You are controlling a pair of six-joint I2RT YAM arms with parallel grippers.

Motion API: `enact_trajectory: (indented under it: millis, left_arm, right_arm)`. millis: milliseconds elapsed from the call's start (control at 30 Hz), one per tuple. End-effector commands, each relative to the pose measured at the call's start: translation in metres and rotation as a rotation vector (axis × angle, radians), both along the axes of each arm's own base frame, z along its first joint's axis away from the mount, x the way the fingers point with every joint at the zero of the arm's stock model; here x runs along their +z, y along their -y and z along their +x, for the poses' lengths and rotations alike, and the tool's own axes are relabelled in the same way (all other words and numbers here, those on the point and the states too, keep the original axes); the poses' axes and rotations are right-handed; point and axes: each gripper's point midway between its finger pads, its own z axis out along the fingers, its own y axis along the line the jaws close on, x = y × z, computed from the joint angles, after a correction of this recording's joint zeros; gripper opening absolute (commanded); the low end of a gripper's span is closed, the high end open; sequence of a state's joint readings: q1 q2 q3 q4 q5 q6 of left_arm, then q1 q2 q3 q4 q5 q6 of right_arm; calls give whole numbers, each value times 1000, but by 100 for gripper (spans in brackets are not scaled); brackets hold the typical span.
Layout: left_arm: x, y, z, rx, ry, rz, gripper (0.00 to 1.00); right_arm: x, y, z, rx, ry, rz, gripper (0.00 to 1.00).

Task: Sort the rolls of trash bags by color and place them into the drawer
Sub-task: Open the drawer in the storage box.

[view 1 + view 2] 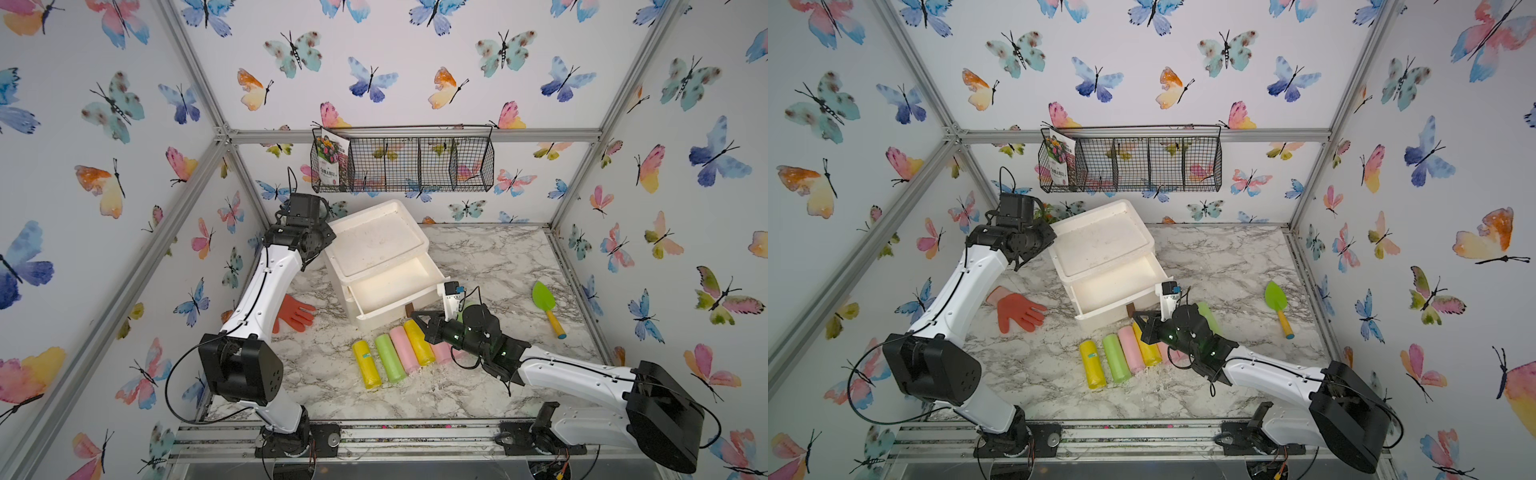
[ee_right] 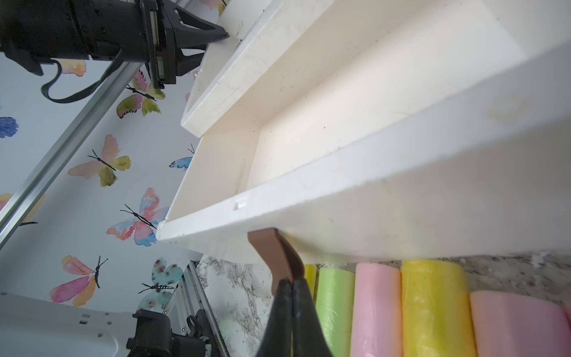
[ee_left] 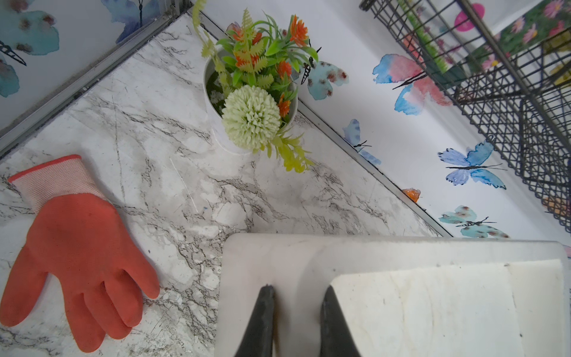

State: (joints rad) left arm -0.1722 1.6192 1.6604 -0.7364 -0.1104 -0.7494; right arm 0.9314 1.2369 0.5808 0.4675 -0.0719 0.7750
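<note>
The white drawer (image 1: pixel 395 309) stands pulled out of its white cabinet (image 1: pixel 376 241), and nothing lies in it. My right gripper (image 2: pixel 292 282) is shut on the drawer's brown handle tab (image 2: pixel 272 250). Just in front of the drawer, several rolls of trash bags lie side by side on the marble: yellow (image 1: pixel 367 365), light green (image 1: pixel 390 358), pink (image 1: pixel 405 347), yellow (image 1: pixel 419 341). A further pink one (image 1: pixel 442 352) is half hidden under my right wrist. Another green roll (image 1: pixel 1208 318) shows behind that wrist. My left gripper (image 3: pixel 298 289) is shut on the cabinet's raised top rim (image 3: pixel 296 256) at its back left corner.
An orange glove (image 1: pixel 293 313) lies left of the cabinet. A green-bladed trowel (image 1: pixel 546 303) lies at the right. A potted artificial plant (image 3: pixel 250 92) stands in the back left corner. A black wire basket (image 1: pixel 403 164) with a seed packet hangs on the back wall.
</note>
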Motion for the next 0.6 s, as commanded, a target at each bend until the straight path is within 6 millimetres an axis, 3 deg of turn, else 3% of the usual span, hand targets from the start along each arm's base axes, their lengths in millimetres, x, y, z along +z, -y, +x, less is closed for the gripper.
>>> enact_trajectory:
  millis: [0,333,567]
  left_arm:
    - [-28,20,-11,-7,-106,-128,0]
    - [-26,22,-8,-9,-101,-138,0]
    - [-26,22,-8,-9,-100,-139,0]
  right_arm:
    - [-25,10,-7,-9,-46,-107,2]
    - [-37,34,-8,-75,-55,-180,2]
    - [-43,27,-13,-39,-82,-171,2]
